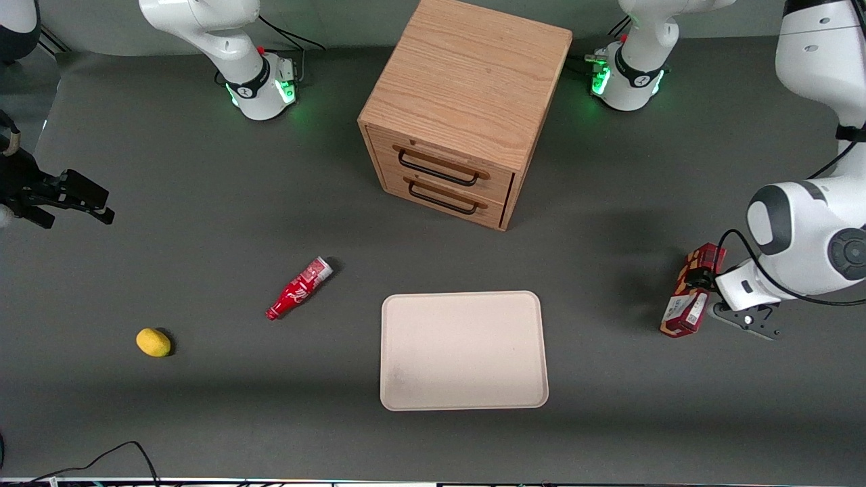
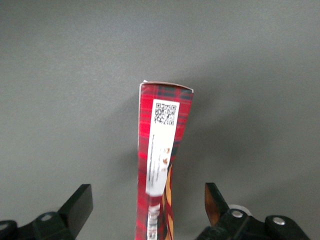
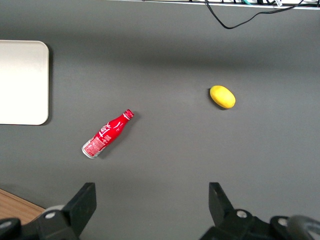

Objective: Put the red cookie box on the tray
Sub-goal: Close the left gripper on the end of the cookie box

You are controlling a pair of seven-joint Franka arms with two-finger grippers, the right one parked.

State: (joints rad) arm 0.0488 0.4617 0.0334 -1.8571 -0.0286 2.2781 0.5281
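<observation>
The red cookie box lies on the grey table toward the working arm's end, well apart from the tray. My left gripper is low over the box's middle. In the left wrist view the gripper is open. The red cookie box runs lengthwise between the black fingers, with a clear gap on each side. Its white label with a QR code faces up. The cream tray is bare and sits nearer the front camera than the cabinet. Its corner also shows in the right wrist view.
A wooden two-drawer cabinet stands at the middle of the table. A small red bottle lies on its side beside the tray, toward the parked arm's end. A yellow lemon lies farther that way. A black cable runs along the front edge.
</observation>
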